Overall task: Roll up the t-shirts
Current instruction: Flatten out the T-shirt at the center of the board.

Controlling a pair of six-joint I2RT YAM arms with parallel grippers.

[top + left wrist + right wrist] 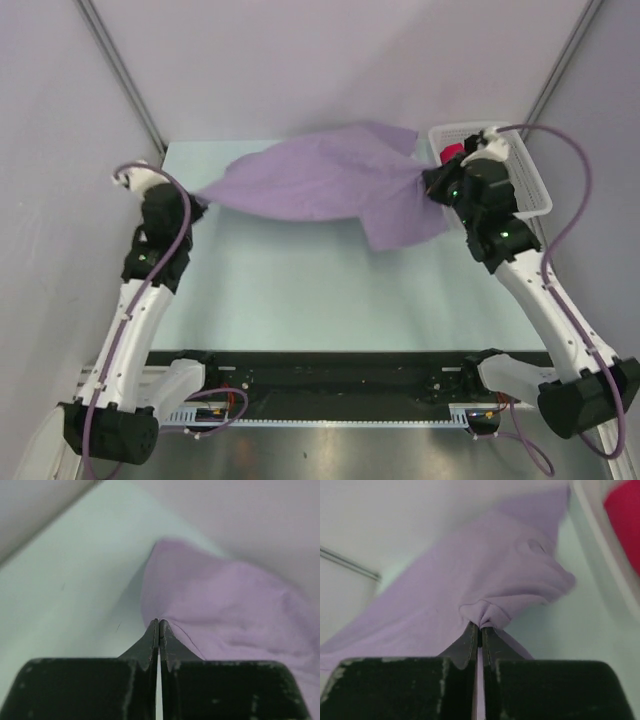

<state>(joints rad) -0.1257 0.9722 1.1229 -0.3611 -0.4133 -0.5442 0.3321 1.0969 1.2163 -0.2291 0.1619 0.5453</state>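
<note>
Above the pale green tabletop (300, 290), the thin plain lavender-purple cloth t-shirt (320, 185) hangs stretched between our tools: the left tool (158, 624) and the right tool (480, 628) each pinch an edge of it. We should lower both evenly, with the cloth taut, so it lands flat for rolling. We cannot tell how much fabric the left pinch holds, and the sleeves and collar are lost in folds.

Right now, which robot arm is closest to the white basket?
The right arm: its fingers pinch the purple t-shirt beside the basket; the left arm is across the table.
</note>
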